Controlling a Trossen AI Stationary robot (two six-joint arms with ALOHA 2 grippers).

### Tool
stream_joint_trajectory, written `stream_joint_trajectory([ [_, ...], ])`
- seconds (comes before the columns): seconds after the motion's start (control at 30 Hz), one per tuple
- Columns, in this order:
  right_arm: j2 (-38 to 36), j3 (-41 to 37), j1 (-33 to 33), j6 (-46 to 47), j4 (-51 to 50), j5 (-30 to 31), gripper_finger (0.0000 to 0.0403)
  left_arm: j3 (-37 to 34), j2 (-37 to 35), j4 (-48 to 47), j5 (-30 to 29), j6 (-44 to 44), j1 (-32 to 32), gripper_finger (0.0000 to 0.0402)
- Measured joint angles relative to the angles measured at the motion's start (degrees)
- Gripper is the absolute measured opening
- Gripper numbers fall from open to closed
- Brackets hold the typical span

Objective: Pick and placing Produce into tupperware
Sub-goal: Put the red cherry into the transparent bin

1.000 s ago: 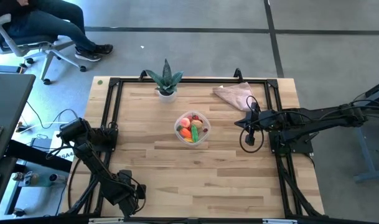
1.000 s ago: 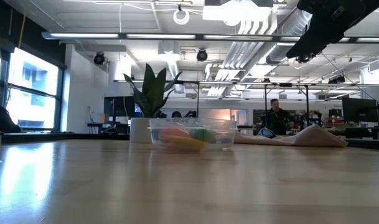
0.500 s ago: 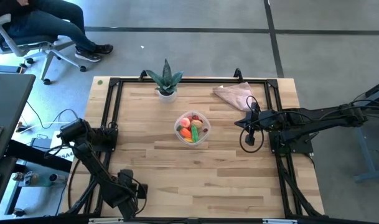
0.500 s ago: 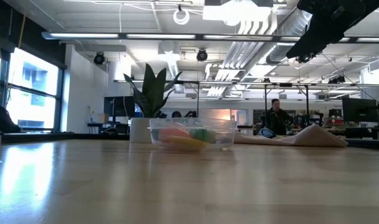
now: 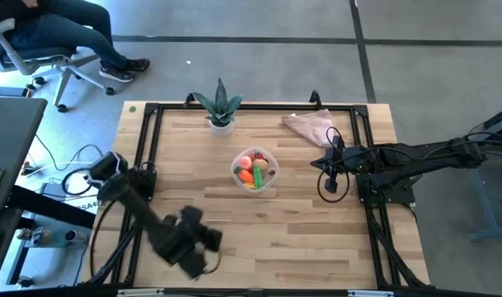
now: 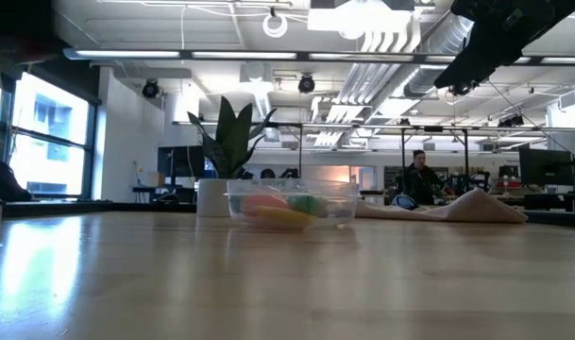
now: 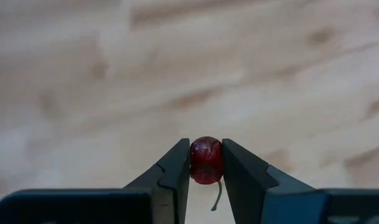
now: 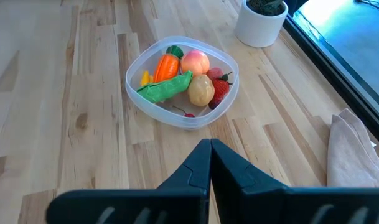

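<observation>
Right now I have a small red berry (image 7: pixel 206 160) pinched in my left hand (image 5: pixel 203 247) over the counter (image 5: pixel 300 239), well short of the tupperware (image 5: pixel 255 170). Beyond it, carrot, cucumber, peach and potato already sit in that container. My right hand (image 5: pixel 331 176), fingers pressed shut and empty, waits beside the tupperware. Next I'd carry the berry above the rim and let go.

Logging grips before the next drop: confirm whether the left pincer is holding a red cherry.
Yes, in the left wrist view the left pincer is clamped on a small red cherry, stem hanging below.
</observation>
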Motion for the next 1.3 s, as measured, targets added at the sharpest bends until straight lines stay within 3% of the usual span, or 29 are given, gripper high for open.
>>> stream_joint_trajectory([
  [0.1, 0.0, 0.0, 0.0, 0.0, 0.0, 0.0, 0.0, 4.5, -0.1, -1.6, -3.5, 11.2, 6.5, 0.0078],
  [0.3, 0.0, 0.0, 0.0, 0.0, 0.0, 0.0, 0.0, 11.5, -0.1, 2.9, -4.5, 36.2, 21.8, 0.0078],
  [0.5, 0.0, 0.0, 0.0, 0.0, 0.0, 0.0, 0.0, 13.1, -0.1, 24.2, 0.3, 62.5, 35.6, 0.0078],
  [0.63, 0.0, 0.0, 0.0, 0.0, 0.0, 0.0, 0.0, 13.2, 2.0, 37.5, 6.4, 74.4, 40.7, 0.0078],
  [0.8, 0.0, 0.0, 0.0, 0.0, 0.1, 0.0, 0.0, 13.2, 5.6, 38.5, 12.9, 80.7, 44.3, 0.0078],
  [0.93, 0.0, 0.0, 0.0, 0.0, 0.0, 0.0, 0.0, 13.1, 9.0, 32.4, 13.0, 83.5, 45.9, 0.0078],
  [1.13, 0.0, 0.0, 0.0, 0.0, 0.0, 0.0, 0.0, 13.1, 13.8, 31.9, 13.0, 90.9, 47.0, 0.0078],
  [1.3, 0.0, 0.0, 0.0, 0.0, 0.0, 0.0, 0.0, 13.1, 16.1, 31.6, 13.5, 91.6, 47.2, 0.0078],
])
